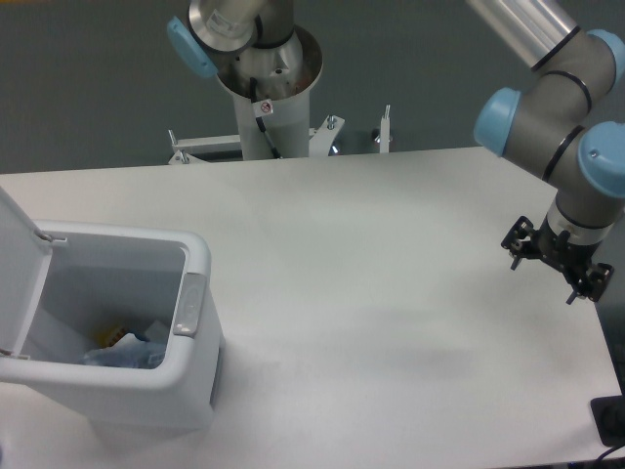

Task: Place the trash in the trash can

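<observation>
White boxy plastic trash can [190,386] with rounded corners sits at the front-left of the white tabletop [371,293], white hinged lid [18,259] swung open to the left, grey strip [187,304] on its right rim. Trash is inside, at the bottom: crumpled clear plastic items [125,352], bluish-looking, with a small yellow-orange patch showing; can't separate bottle from packaging piece at this resolution.

Black two-finger end effector [557,268] is at the far right edge of the tabletop, well apart from the can, hanging off the grey arm with pale blue joint caps [547,127]. Fingers are spread, nothing between them; it is empty. Its tips are above the surface, not touching it, as far as I can tell.

Grey cylindrical arm base [266,93] is mounted behind the rear tabletop edge, centre-left. Dark object corner [610,420] visible at bottom right, off the tabletop.
</observation>
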Robot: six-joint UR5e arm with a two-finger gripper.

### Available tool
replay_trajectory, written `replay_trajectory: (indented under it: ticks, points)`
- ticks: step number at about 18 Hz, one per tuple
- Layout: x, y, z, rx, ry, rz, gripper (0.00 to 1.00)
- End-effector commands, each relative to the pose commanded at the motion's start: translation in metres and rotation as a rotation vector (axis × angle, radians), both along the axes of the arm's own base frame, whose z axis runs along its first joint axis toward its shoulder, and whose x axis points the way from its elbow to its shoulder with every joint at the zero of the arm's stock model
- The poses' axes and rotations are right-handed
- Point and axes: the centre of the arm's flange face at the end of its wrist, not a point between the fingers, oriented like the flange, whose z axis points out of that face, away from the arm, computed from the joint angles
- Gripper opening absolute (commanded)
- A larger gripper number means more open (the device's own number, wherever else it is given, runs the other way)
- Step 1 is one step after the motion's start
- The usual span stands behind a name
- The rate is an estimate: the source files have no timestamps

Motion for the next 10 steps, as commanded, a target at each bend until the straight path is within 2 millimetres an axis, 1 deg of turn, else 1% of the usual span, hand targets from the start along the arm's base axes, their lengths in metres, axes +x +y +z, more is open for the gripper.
replay_trajectory:
  ticks: [3,5,10]
  points:
    - [-0.0001,0.0009,0.0011,-0.002,0.006,-0.006,1.0]
    - [0.0032,0.0076,0.0056,0.0,0.015,-0.015,1.0]
    - [0.0029,0.0079,0.0064,0.002,0.016,-0.015,1.0]
